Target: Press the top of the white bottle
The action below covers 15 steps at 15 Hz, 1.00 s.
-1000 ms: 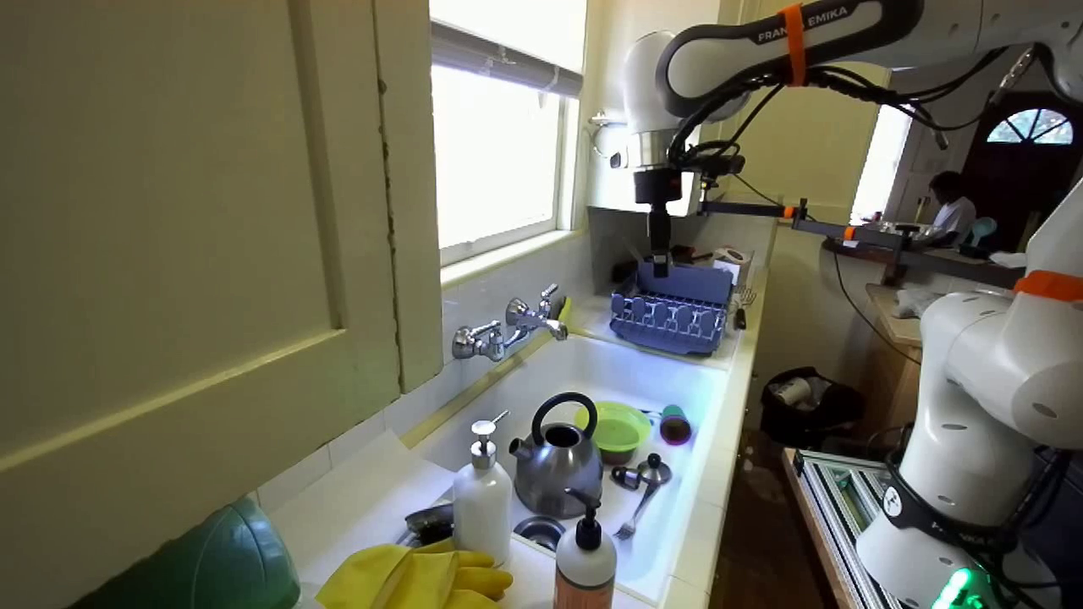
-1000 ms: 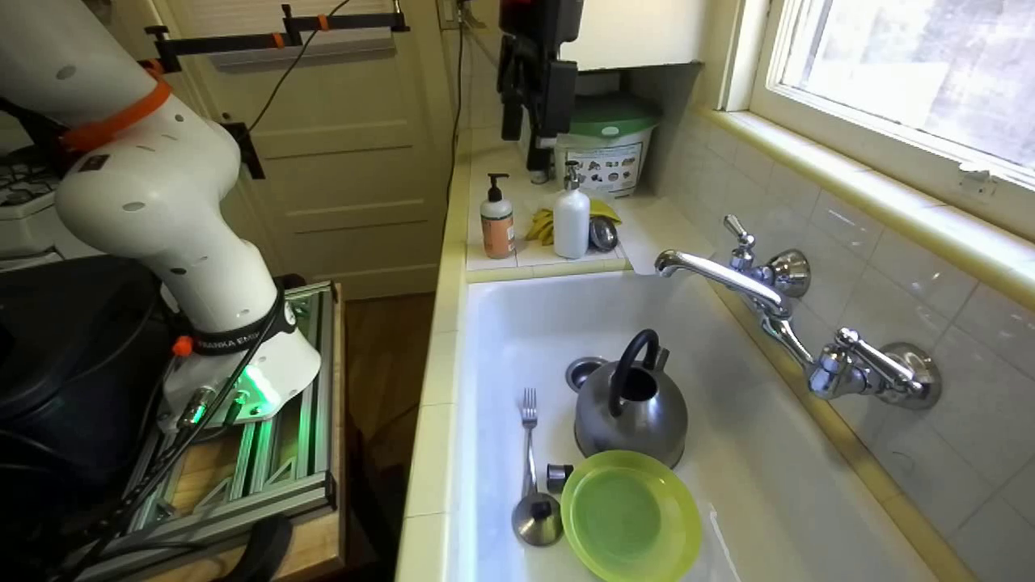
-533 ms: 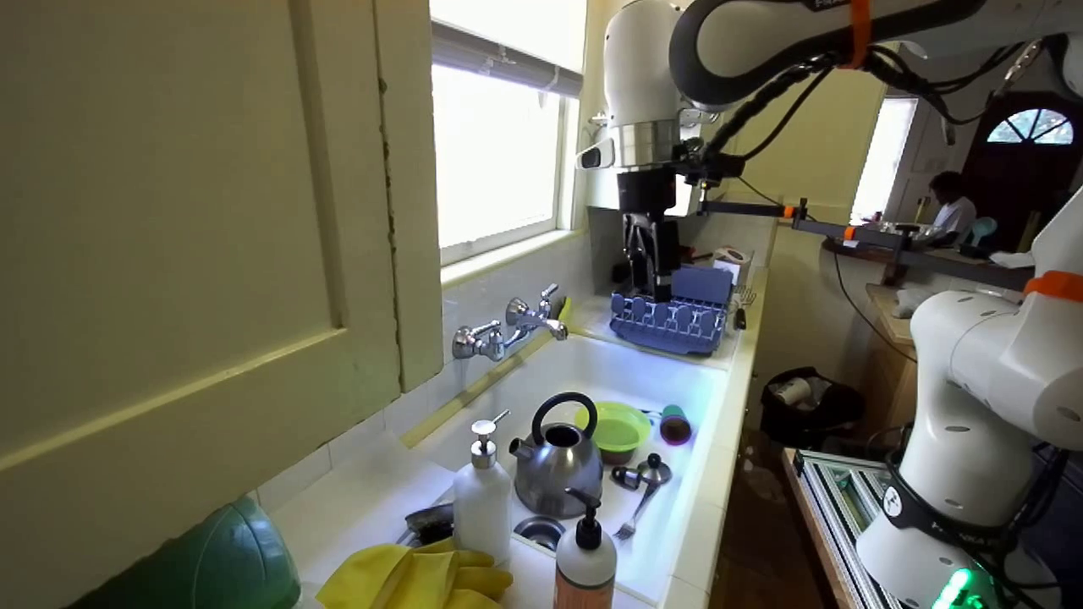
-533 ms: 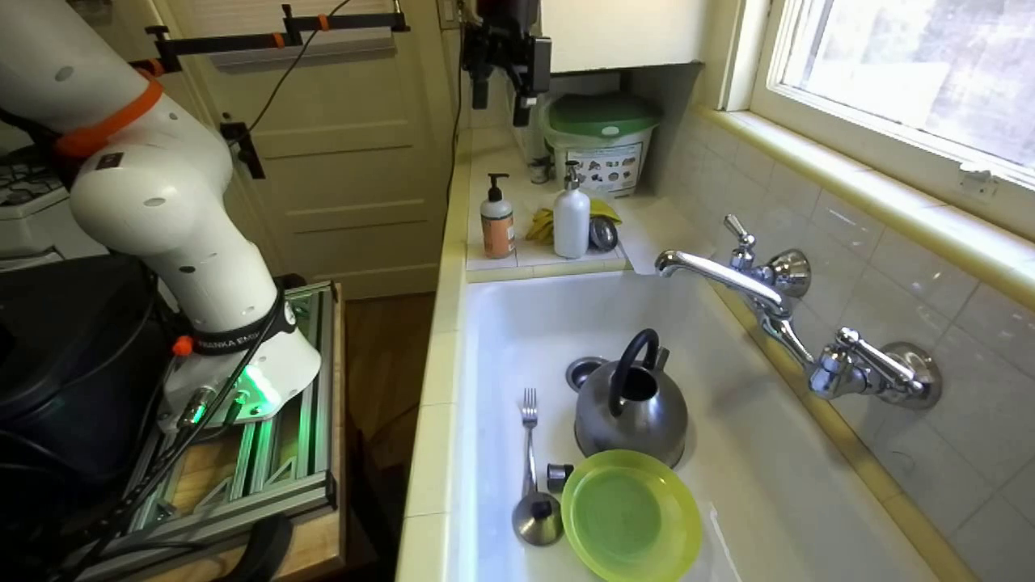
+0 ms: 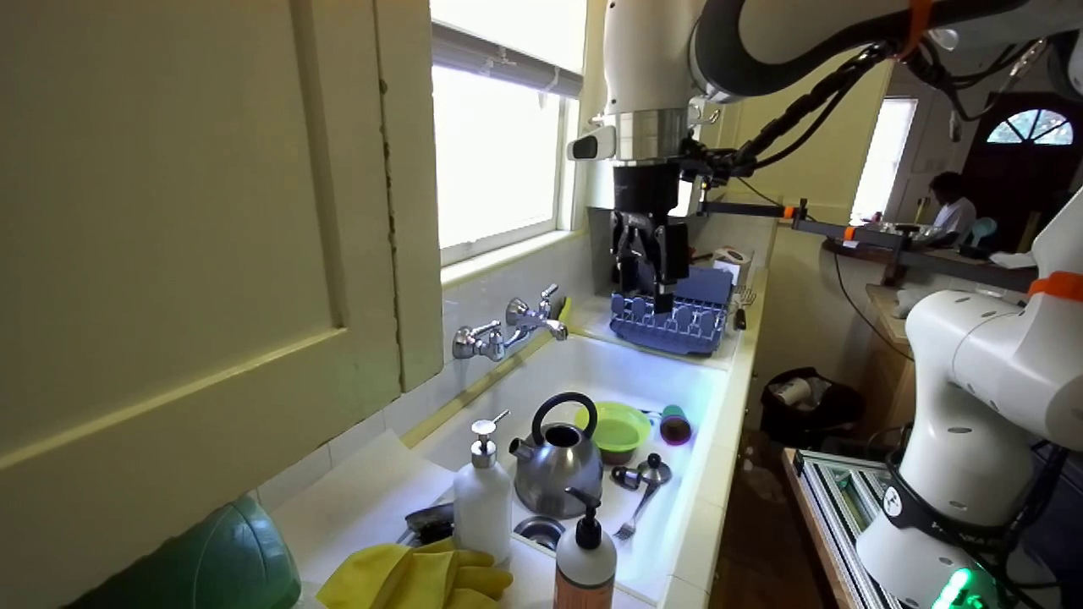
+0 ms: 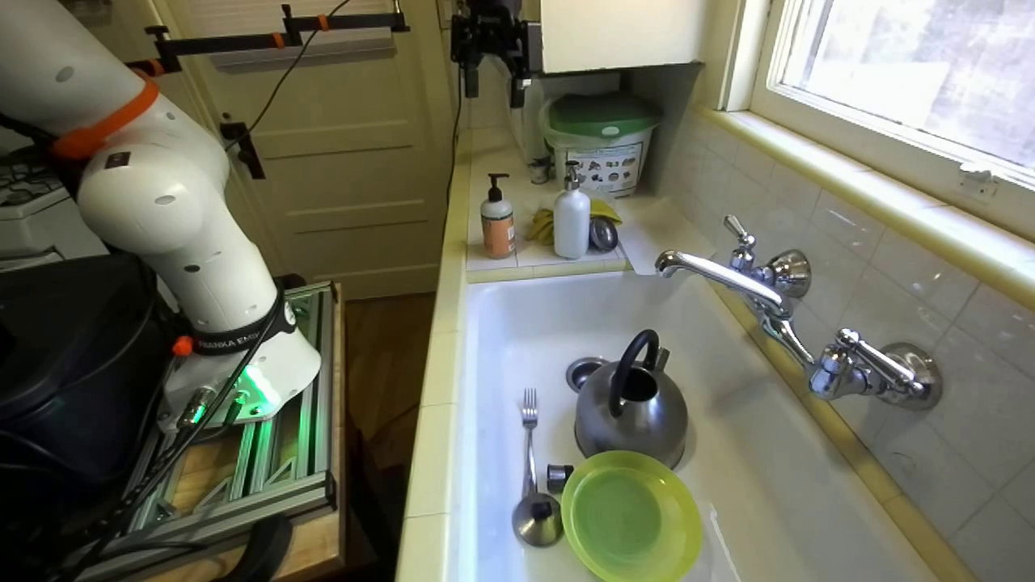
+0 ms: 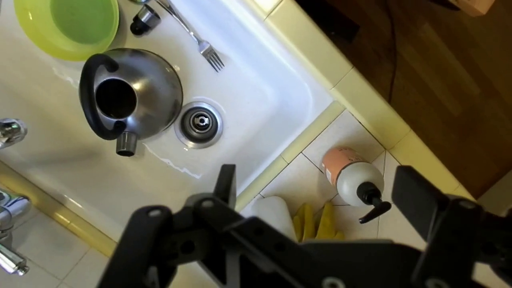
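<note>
The white bottle (image 5: 482, 512) with a silver pump top (image 5: 483, 444) stands upright on the tiled counter at the sink's end. It also stands there in an exterior view (image 6: 572, 226). In the wrist view only part of the white body (image 7: 276, 210) shows; its top is hidden behind the gripper's linkage. My gripper (image 7: 320, 188) is open and empty, pointing down high above the counter and the sink's end. It shows raised well above the bottle in both exterior views (image 5: 645, 292) (image 6: 495, 93). It touches nothing.
An orange-labelled bottle with black pump (image 7: 360, 182) stands beside the white bottle. Yellow gloves (image 5: 415, 575) and a dark-silver item (image 6: 603, 233) lie close by. The sink holds a steel kettle (image 6: 631, 412), green bowl (image 6: 631, 513) and fork (image 6: 530, 412). A faucet (image 6: 720, 275) juts over it. A wall cabinet (image 6: 623, 32) hangs near the gripper.
My gripper has moved along the sink toward the bottles' end and the wrist has turned, so both fingers now show spread apart. The bottles and sink items have not moved.
</note>
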{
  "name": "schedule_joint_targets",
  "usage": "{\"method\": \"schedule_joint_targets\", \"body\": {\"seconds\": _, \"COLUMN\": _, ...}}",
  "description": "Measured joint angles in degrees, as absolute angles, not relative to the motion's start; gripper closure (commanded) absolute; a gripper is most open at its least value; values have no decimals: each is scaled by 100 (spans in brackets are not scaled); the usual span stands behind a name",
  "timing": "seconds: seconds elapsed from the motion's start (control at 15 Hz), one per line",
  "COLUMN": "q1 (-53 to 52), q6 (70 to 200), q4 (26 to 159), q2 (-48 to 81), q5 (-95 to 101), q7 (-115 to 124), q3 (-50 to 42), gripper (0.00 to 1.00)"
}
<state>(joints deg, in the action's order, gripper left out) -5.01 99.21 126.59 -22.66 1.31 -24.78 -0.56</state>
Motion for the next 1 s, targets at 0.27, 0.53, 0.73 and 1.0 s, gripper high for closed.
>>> {"method": "schedule_joint_targets", "body": {"seconds": 0.27, "q1": -553, "q6": 10585, "q4": 12784, "q2": -2253, "q5": -191, "q7": -3320, "q3": -310, "gripper": 4}}
{"method": "schedule_joint_targets", "body": {"seconds": 0.53, "q1": -684, "q6": 11429, "q4": 12986, "q2": -2232, "q5": -838, "q7": -4387, "q3": -558, "gripper": 32}}
{"method": "schedule_joint_targets", "body": {"seconds": 0.73, "q1": -908, "q6": 11919, "q4": 13175, "q2": -2219, "q5": -1148, "q7": -5129, "q3": -530, "gripper": 57}}
{"method": "schedule_joint_targets", "body": {"seconds": 1.0, "q1": -1097, "q6": 12691, "q4": 13486, "q2": -2134, "q5": -1152, "q7": -5699, "q3": -394, "gripper": 63}}
